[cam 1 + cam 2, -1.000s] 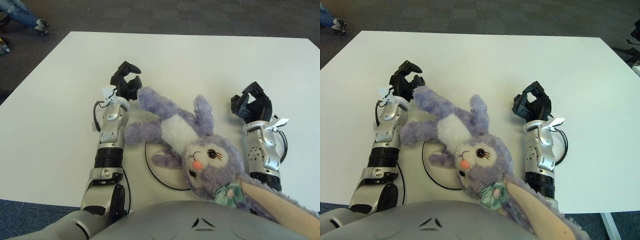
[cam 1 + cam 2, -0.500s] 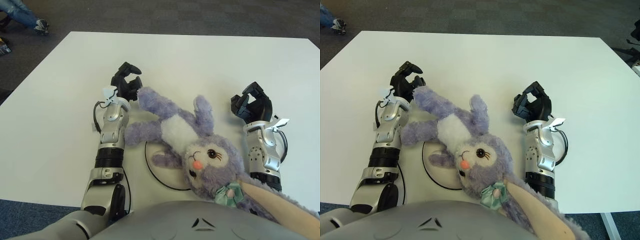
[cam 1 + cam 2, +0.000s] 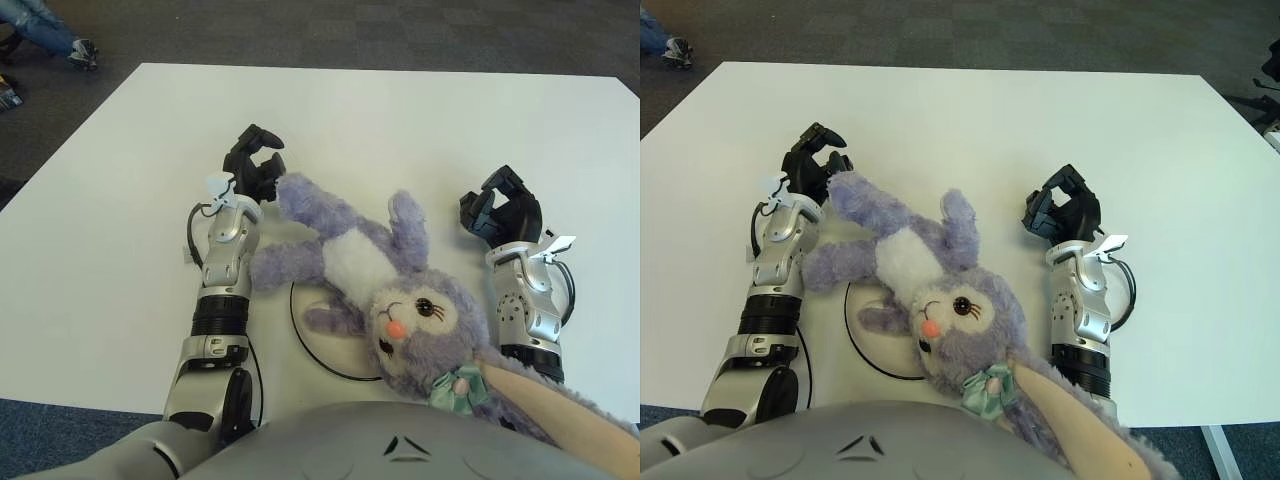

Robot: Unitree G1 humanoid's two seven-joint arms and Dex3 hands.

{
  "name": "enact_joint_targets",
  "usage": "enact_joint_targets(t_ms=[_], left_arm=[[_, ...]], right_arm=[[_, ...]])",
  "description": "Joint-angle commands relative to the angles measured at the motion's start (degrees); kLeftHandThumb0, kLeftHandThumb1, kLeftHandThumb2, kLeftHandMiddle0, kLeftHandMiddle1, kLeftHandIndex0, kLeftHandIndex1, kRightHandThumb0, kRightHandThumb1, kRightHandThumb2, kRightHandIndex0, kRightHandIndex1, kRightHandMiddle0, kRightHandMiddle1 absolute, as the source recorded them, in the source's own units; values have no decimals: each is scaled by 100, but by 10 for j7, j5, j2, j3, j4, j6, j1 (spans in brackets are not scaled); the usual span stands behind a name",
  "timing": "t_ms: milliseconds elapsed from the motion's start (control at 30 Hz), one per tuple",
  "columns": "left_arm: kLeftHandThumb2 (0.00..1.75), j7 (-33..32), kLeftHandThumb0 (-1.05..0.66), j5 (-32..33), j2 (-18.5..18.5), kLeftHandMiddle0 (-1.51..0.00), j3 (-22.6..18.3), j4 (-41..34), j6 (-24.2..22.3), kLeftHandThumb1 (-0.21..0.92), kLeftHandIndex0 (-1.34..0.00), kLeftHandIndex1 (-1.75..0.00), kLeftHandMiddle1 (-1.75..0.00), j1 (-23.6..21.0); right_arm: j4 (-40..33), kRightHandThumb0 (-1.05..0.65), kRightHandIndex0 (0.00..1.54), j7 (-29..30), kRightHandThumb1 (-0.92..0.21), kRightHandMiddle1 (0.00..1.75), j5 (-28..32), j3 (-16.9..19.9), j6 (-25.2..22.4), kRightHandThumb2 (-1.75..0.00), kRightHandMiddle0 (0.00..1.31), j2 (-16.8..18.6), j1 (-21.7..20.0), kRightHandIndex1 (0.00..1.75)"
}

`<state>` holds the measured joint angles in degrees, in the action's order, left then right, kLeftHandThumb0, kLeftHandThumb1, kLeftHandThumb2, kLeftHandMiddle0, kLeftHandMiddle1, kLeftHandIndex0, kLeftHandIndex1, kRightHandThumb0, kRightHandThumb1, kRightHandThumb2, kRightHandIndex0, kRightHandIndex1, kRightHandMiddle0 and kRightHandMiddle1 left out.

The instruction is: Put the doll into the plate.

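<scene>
A plain white bench [image 3: 400, 120] with a smooth matte top fills most of the view, standing on dark grey carpet [image 3: 350, 30]. At the far left corner, a person's jeans leg and shoe [image 3: 60, 40] show on the carpet. On the bench lies a fluffy purple rabbit doll [image 3: 370, 280] with a white belly, pink nose, dark eyes, a long ear lined in cream, and a pale green bow at the base of the ear. It sprawls diagonally over a flat, round white plate [image 3: 320, 345] with a thin dark rim; the body and head cover much of the plate, while one limb stretches up and left beyond it. The left hand [image 3: 253, 168], black fingers on a silver metal forearm, sits at the tip of that limb, fingers curled loosely beside it and touching or nearly so, not clearly gripping. The right hand [image 3: 503, 212] shows to the right of the doll, apart from it, black fingers half curled around nothing. No writing can be read.
</scene>
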<state>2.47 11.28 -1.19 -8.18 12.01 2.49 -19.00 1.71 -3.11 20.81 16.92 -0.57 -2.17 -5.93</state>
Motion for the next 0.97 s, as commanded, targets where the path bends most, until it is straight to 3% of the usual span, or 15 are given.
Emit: enact_joint_targets(t_ms=[0,400,933], left_arm=[[140,5,-51,21,-6,-124,-7,3,-18,25,-67,-175,-175,-1],[144,7,-52,83,-28,-132,-36,18,-41,22,-69,-175,-175,-10],[154,22,-56,69,-16,-132,-46,80,33,14,-76,-175,-175,-15]], right_arm=[[5,-54,123,-1,-18,175,0,4,-5,-149,73,-5,4,175],[8,-54,124,-1,-18,175,1,5,-2,-149,73,-4,4,175],[9,-56,124,-5,-13,175,8,9,6,-155,77,-1,2,175]])
